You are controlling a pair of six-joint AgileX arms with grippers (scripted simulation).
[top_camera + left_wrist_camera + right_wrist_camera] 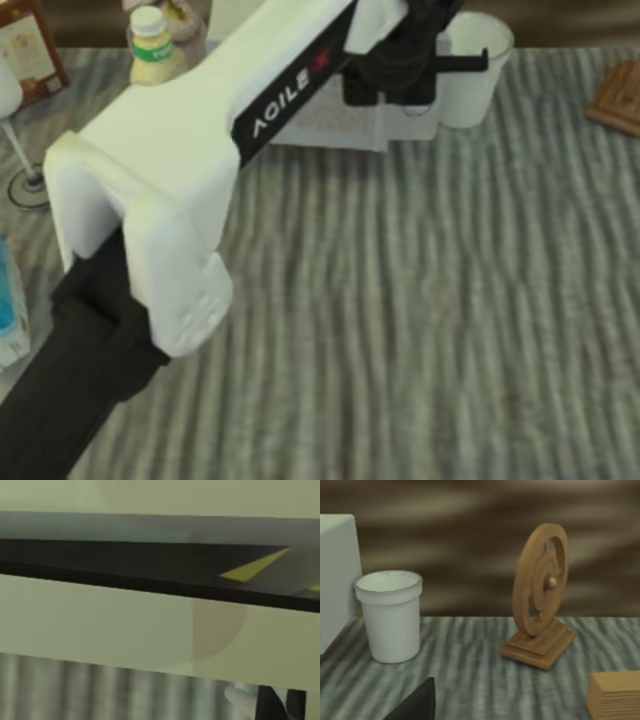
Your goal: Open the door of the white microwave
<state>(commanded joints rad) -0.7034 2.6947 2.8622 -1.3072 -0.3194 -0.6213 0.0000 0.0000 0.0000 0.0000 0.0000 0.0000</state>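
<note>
**Left gripper pressed in at the microwave front; door state not readable**

- Left gripper (405, 72): at the far edge of the table, just right of centre, up against the white microwave (330, 128) and just beside the white cup (472, 62). I cannot tell whether it is spread or closed, since its black body blocks the top view.
- Left wrist view: filled by a pale flat surface crossed by a dark band with yellow slivers in it. I judge this to be the microwave face seen close up. The band may be a gap at the door's edge, but I cannot confirm that.
- The door: hidden under the left arm (170, 170) in the top view. Only a pale strip of the appliance shows below the arm, so I cannot say if the door is open or closed.
- The left arm reaches diagonally across from the near left corner. That fits working the door from its front.
- Right arm: out of the top view and parked. Its wrist camera looks across at the microwave's side wall, the cup just beside it, a wooden wheel ornament (540, 595) and a wooden block (615, 695). I cannot tell the right gripper's state.
- Clutter at far left: a capped bottle (155, 45) and a wine glass (25, 175). Both sit near the arm's long link, so any wide swing risks a knock.
- The cup is the closest hazard to the gripper.
</note>
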